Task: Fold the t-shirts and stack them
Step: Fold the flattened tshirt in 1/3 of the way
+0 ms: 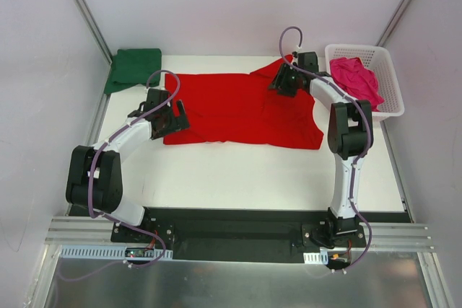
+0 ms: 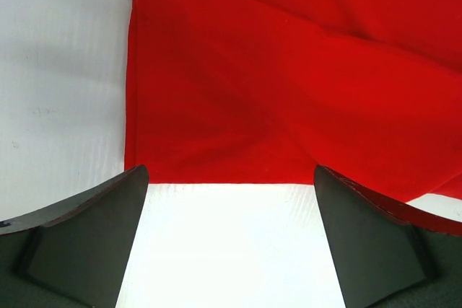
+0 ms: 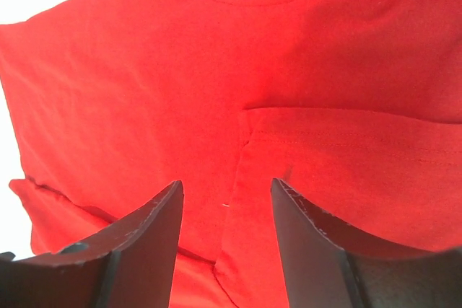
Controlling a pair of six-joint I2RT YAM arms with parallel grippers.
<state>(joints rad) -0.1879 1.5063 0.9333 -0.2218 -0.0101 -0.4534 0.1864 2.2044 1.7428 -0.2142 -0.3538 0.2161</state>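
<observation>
The red t-shirt (image 1: 238,110) lies spread flat across the middle of the white table (image 1: 253,174), one sleeve folded in over its body on the right. The white lattice basket (image 1: 386,70) stands at the far right corner. The green t-shirt (image 1: 133,68) sits folded at the far left corner. The pink t-shirt (image 1: 355,79) lies crumpled inside the basket. The left gripper (image 2: 231,174) hangs at the red shirt's left edge, jaws spread wide and holding nothing. The right gripper (image 3: 227,192) hovers over the folded sleeve, jaws parted with no cloth pinched between them.
</observation>
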